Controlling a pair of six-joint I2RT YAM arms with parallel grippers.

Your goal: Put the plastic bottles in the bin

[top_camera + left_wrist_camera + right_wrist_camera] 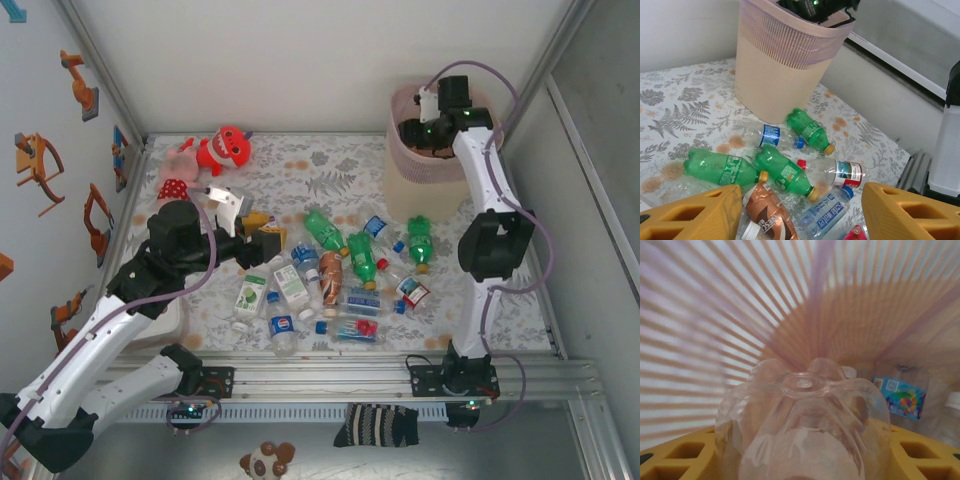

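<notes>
**Clear bottle pinched inside the bin; other gripper spread above the heap**

Right gripper [802,460]: pinches a clear bottle [802,415] between yellow fingers [680,455], with the bottle's moulded base turned toward the wrist camera. Sits down inside the bin [715,315], with ribbed pink and beige walls on every side. Past the held bottle and to the right, low in the bin, lies a labelled bottle [899,397] with a bright blue wrapper. Seen from above, reaches down within the bin's pink rim [420,130].

Left gripper [800,215]: spread wide, with nothing between the yellow fingers [695,215]. Hangs above the plastic bottles [330,275] scattered on the floral surface [680,100].
- Directly below: a brown bottle [767,215], and beside it on the right a blue-capped bottle [825,212].
- Just ahead: two green bottles [720,167] with yellow caps, lying side by side, and to their right a red-capped bottle [837,172], clear with a banded label.
- Farther ahead: a third green bottle [807,127], close beside a clear blue-label bottle [772,136].
- Beyond all of these: the bin [775,70], upright on the surface.

From above, hovers at the left edge of the heap [265,238]. Well off to the left and farther out lie red and pink plush toys [215,150].
</notes>
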